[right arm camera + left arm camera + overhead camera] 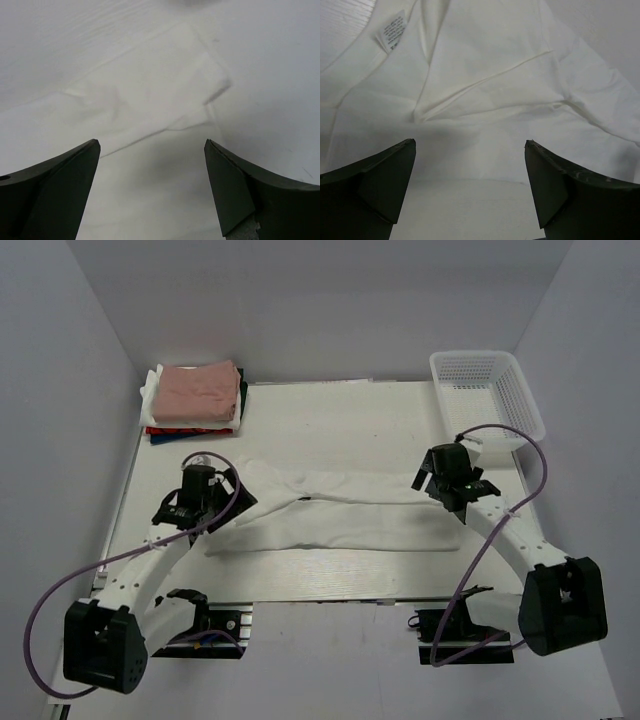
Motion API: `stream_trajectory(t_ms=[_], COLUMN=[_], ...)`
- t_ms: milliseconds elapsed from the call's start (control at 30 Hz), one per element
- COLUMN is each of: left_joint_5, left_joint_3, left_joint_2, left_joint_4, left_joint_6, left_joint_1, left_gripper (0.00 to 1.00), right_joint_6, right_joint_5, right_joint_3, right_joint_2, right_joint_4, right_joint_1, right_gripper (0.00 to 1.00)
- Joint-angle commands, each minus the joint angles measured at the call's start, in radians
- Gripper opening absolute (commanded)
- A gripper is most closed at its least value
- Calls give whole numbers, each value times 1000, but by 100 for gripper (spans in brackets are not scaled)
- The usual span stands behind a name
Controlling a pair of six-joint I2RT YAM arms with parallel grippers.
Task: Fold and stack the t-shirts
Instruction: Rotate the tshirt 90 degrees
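Note:
A white t-shirt [340,515] lies folded lengthwise into a long band across the middle of the table. My left gripper [203,490] hovers open over its left end, where the collar label [391,31] shows in the left wrist view. My right gripper [445,478] hovers open over its right end, where a folded corner [210,85] shows in the right wrist view. Neither gripper holds cloth. A stack of folded t-shirts [195,400] with a dusty-pink one on top sits at the back left.
A white plastic mesh basket [485,395] stands at the back right, just behind my right gripper. White walls close in the table on the left, back and right. The arm bases and cables sit at the near edge.

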Motion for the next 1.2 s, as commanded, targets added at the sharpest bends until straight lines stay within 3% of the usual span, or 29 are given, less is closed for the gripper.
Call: stream_trajectory(t_ms=[0,33,167,300,500,567,733,900,933,1033,1100,1167], left_joint_5=[88,104,220,214,147,139,282,309,325,447,504,474], left_joint_3=[63,75,220,282,383,498,769,1323,1530,1867,1881,1778], left_joint_2=[96,135,368,544,807,923,1115,1539,1615,1894,1945,1924], left_joint_4=[96,168,248,258,218,209,320,260,249,306,410,550], left_joint_6=[26,38,71,88,88,98,155,155,144,82,4,-70], left_joint_1=[-3,-3,-12,-12,-12,-12,-30,-61,-61,-83,-92,-92], left_gripper=[100,100,100,100,100,100,100,100,100,100,100,100], right_joint_6=[-135,-142,-174,-170,-131,-146,-205,-234,-246,-395,-452,-484], right_joint_5=[-297,-375,-585,-579,-535,-530,-565,-746,-769,-920,-1047,-1084], right_joint_3=[-28,-26,38,84,37,-30,-123,-150,-146,-109,-62,-40], right_joint_2=[2,49,226,356,384,344,234,215,215,253,300,329], right_joint_4=[214,315,446,441,377,360,245,175,176,159,116,109], right_joint_1=[7,7,15,12,9,25,124,323,402,510,532,571], right_gripper=[90,90,90,90,90,90,90,90,90,90,90,90])
